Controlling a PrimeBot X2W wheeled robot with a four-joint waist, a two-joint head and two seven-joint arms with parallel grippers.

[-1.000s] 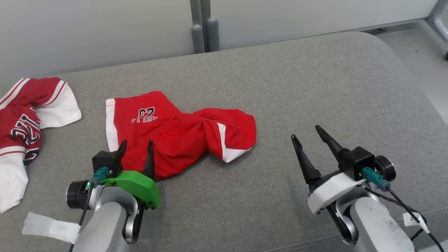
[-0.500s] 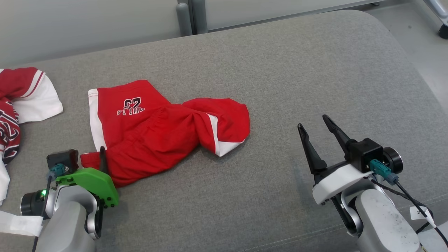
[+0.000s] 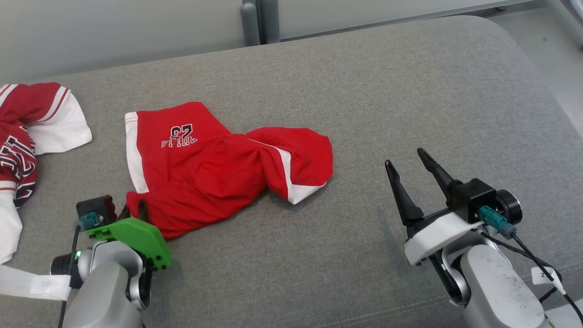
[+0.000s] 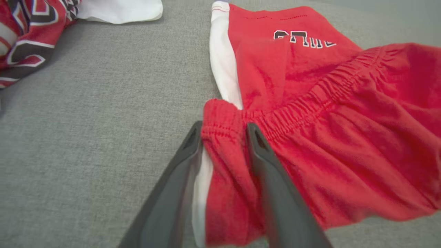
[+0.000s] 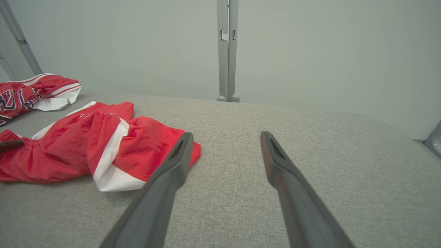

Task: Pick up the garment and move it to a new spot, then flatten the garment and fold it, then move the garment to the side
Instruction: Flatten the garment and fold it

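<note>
Worktop: grey woven fabric, padded, with a rounded corner at the upper right of the head view. It carries everything I am working with.
Wall: pale panels along the top of the frame, behind the worktop's far edge.
Red shorts: the garment, crumpled, lying on the worktop left of centre in the head view. One white side stripe runs down its left edge and another shows on the folded leg nearer the middle. The elastic waistband runs down toward the lower left.
Jersey: red and white, bunched at the left edge of the frame. It is near the shorts but apart from them, with bare grey fabric between.
Right fingers: lower right of the head view, spread wide with nothing between them, tips pointing up the frame, well apart from the shorts.
Left fingers: lower left of the head view, grasping the near corner of the shorts' waistband. In my left wrist view the bunched red fabric fills the gap and presses on both inner faces, with a strip of white against the left-hand finger.
Green cover: on my left wrist, just below the grasped corner.
Post: grey upright at top centre, between two wall panels.
Print: a black and white number with lettering, upside down to me, on the upper left part of the shorts.
</note>
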